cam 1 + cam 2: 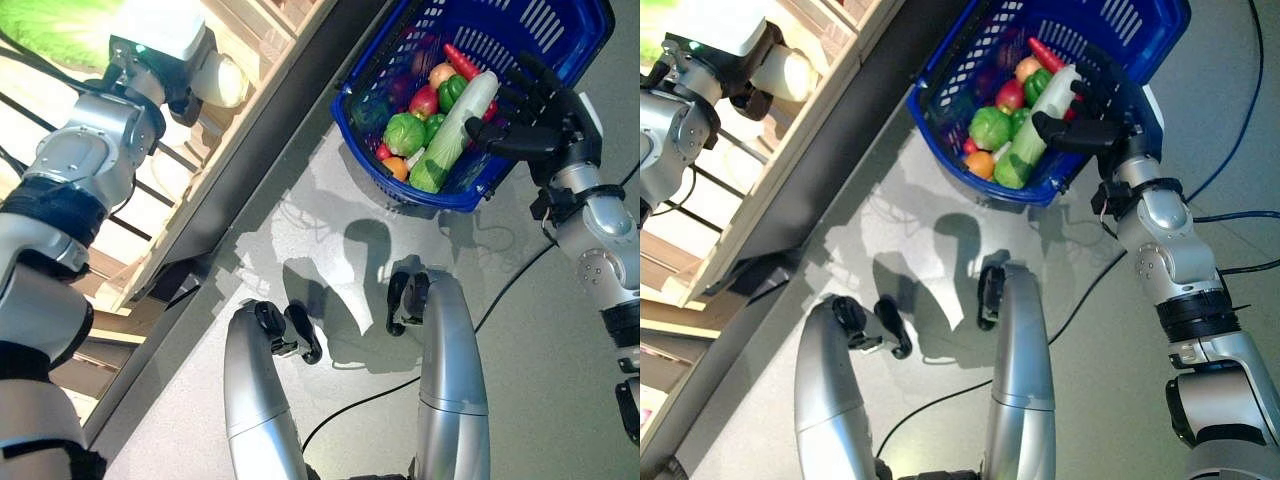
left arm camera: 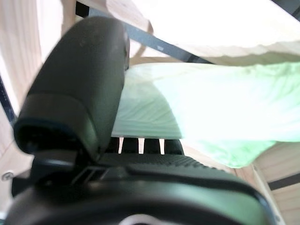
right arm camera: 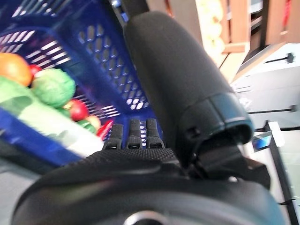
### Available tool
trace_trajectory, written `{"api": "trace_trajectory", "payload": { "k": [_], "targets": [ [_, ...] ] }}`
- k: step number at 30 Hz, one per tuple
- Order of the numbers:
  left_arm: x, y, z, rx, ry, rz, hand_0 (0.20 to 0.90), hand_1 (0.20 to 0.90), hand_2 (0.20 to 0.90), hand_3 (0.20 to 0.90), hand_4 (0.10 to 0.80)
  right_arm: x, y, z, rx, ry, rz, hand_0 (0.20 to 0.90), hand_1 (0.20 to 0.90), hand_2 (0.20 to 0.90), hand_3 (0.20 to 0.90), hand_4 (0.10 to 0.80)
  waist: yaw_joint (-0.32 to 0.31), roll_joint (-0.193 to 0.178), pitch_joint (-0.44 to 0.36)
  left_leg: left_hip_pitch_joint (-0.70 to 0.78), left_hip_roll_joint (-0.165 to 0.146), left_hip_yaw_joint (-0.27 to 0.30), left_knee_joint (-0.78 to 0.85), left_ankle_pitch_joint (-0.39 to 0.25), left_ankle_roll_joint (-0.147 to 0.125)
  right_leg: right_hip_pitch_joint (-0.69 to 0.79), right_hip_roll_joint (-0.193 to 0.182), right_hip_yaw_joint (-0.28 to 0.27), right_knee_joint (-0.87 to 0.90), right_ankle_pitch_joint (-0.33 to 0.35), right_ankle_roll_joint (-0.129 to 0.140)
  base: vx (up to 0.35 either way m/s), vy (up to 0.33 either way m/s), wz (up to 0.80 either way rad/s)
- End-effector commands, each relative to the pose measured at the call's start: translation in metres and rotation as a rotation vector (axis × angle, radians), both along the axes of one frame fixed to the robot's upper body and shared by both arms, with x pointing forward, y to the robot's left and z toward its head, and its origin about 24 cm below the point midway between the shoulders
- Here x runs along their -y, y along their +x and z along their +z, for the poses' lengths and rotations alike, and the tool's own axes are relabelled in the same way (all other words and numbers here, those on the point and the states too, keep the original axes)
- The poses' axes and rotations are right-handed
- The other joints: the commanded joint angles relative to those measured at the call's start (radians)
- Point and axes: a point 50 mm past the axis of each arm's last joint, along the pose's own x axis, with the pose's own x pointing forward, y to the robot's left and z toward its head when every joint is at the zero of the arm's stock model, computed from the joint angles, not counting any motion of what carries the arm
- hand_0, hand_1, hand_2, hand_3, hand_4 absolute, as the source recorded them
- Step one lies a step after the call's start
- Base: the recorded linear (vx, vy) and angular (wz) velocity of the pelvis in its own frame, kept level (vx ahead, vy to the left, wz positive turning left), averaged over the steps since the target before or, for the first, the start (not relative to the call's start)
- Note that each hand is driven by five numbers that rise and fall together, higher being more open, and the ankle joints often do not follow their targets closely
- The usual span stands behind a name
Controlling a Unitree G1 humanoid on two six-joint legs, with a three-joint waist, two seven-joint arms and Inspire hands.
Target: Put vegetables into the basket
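Left eye view: blue basket stands by the right hand, on the grey floor. Fingers reach over the basket's rim and lie open, thumb pointing toward the load; no grip on the basket edge. Right wrist view shows the same hand's fingers running down inside the basket wall, thumb big in front.

Basket holds a pile of vegetables: long pale green-white leek-like piece lying slanted across the middle with its green end on the rim nearest the robot, round green cabbage just beside it, orange piece at the near rim next to the cabbage, red round piece and green pepper behind the cabbage, red chili or carrot at the far side of the pile. All inside the basket, touching each other.

Left hand is well apart from the basket, up at the wooden shelf, mostly hidden by its white wrist box. Left wrist view: thumb in front, fingers only show as stubs under a large pale green leafy vegetable lying against the shelf. Fingers seem to lie beneath the leaf; cannot tell whether they are open or gripping it.
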Motion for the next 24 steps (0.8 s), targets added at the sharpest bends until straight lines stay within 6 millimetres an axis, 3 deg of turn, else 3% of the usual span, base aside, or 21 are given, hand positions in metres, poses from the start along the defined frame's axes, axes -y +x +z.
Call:
{"api": "trace_trajectory", "payload": {
  "k": [1,7,12,19,20,24],
  "targets": [
    [-0.064,-0.018,-0.006,0.037,-0.101,0.205,0.3,0.3,0.3,0.3,0.4,-0.01,-0.026,0.052,0.359,0.053,0.077,0.9,0.9,0.9,0.9,0.8,-0.003,-0.011,-0.073,-0.007,0.012,-0.006,-0.063,-0.01,0.01,0.089,-0.065,0.005,-0.083,-0.007,0.036,-0.036,-0.026,0.0],
    [-0.068,-0.024,-0.009,0.139,-0.118,0.154,0.3,0.3,0.3,0.3,0.4,-0.014,-0.029,0.053,0.389,0.066,0.089,0.9,0.9,0.9,0.9,0.8,0.005,-0.012,-0.083,0.032,0.009,0.0,-0.097,0.001,0.007,0.129,-0.063,-0.005,-0.114,-0.002,0.037,-0.018,-0.009,0.0],
    [-0.058,-0.026,-0.012,0.267,-0.288,-0.018,0.3,0.3,0.3,0.3,0.4,-0.023,-0.025,0.045,0.356,0.032,0.128,0.9,0.9,0.9,0.9,0.8,0.012,-0.014,-0.091,0.095,0.001,0.012,-0.147,0.014,0.004,0.194,-0.059,-0.016,-0.152,-0.002,0.037,-0.001,-0.002,0.01],
    [-0.011,-0.032,-0.019,0.267,-0.824,-0.597,0.3,0.3,0.3,0.3,0.4,-0.058,-0.016,0.016,0.254,-0.229,0.309,0.9,0.9,0.9,0.9,0.8,0.033,-0.02,-0.123,0.223,-0.02,0.028,-0.237,0.035,-0.004,0.329,-0.052,-0.027,-0.215,-0.007,0.033,0.013,-0.02,0.04],
    [-0.009,-0.032,-0.021,0.254,-0.844,-0.614,0.3,0.3,0.3,0.3,0.4,-0.059,-0.015,0.014,0.241,-0.241,0.316,0.9,0.9,0.9,0.9,0.8,0.034,-0.021,-0.123,0.23,-0.022,0.028,-0.241,0.036,-0.004,0.337,-0.052,-0.027,-0.218,-0.007,0.033,0.022,-0.031,0.06],
    [0.007,-0.04,-0.031,0.158,-1.136,-0.955,0.3,0.3,0.3,0.3,0.4,-0.064,-0.003,-0.004,0.113,-0.314,0.391,0.9,0.9,0.9,0.9,0.8,0.05,-0.025,-0.14,0.292,-0.036,0.031,-0.281,0.046,-0.009,0.402,-0.054,-0.032,-0.243,-0.012,0.026,0.023,-0.018,0.14]
  ]
}}
